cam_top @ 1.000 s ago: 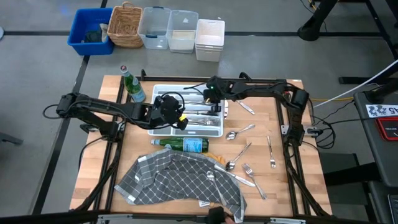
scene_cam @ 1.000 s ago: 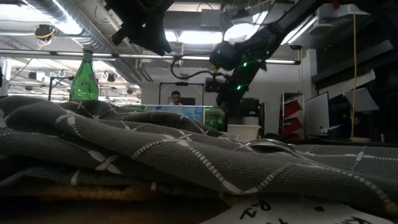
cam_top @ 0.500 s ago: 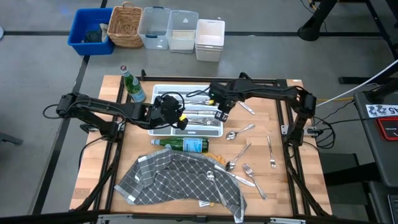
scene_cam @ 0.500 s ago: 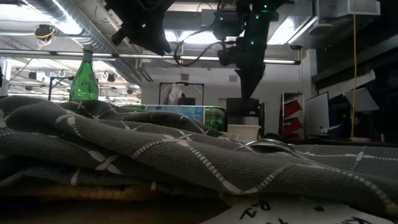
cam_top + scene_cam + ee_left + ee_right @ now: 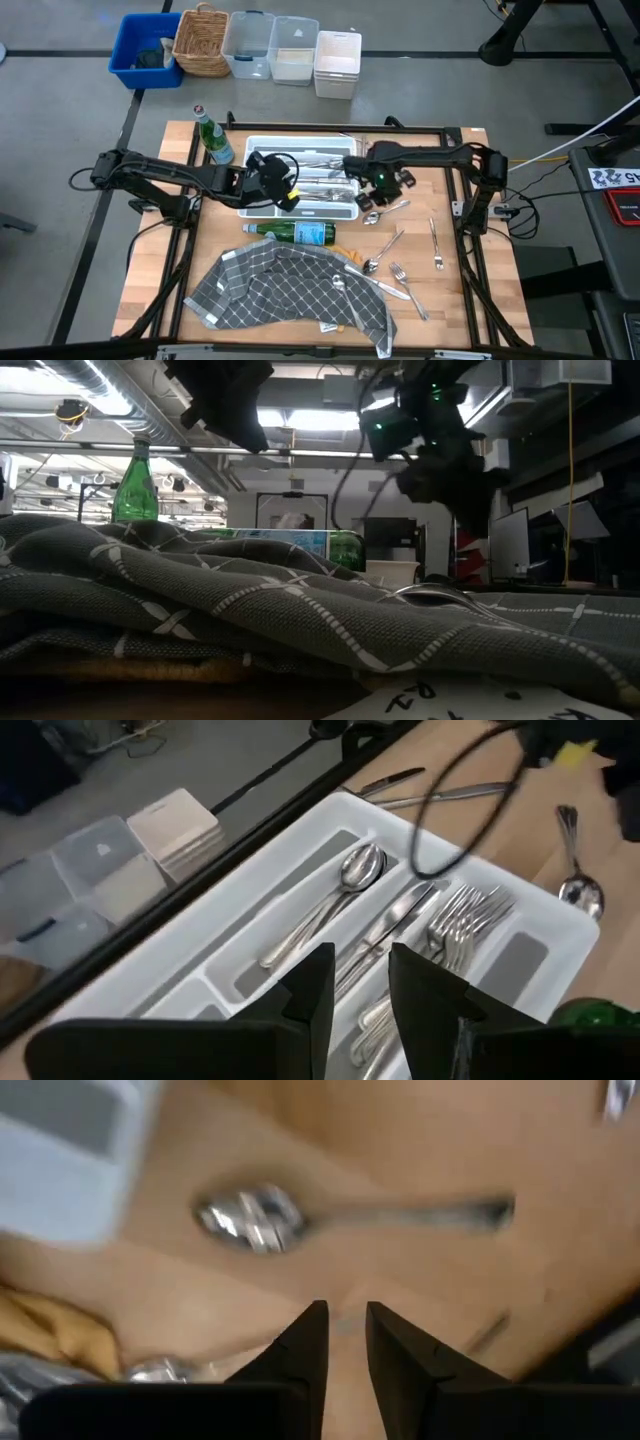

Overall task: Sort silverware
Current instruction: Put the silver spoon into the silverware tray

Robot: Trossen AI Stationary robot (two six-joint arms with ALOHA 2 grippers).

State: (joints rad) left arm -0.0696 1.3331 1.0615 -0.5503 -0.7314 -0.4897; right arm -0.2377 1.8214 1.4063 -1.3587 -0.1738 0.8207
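Right gripper (image 5: 372, 203), fingers nearly closed and empty, hangs just beside the white compartmented plastic tray (image 5: 345, 211) over a shiny silver spoon (image 5: 262, 1218), likely targeting it. Left gripper (image 5: 353, 988), also narrowly parted and empty, waits over that tray.

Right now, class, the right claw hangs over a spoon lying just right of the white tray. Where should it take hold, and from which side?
Grip the spoon by its thin handle, coming straight down from above. It lies flat on the bare table, and the right claw is already above it.
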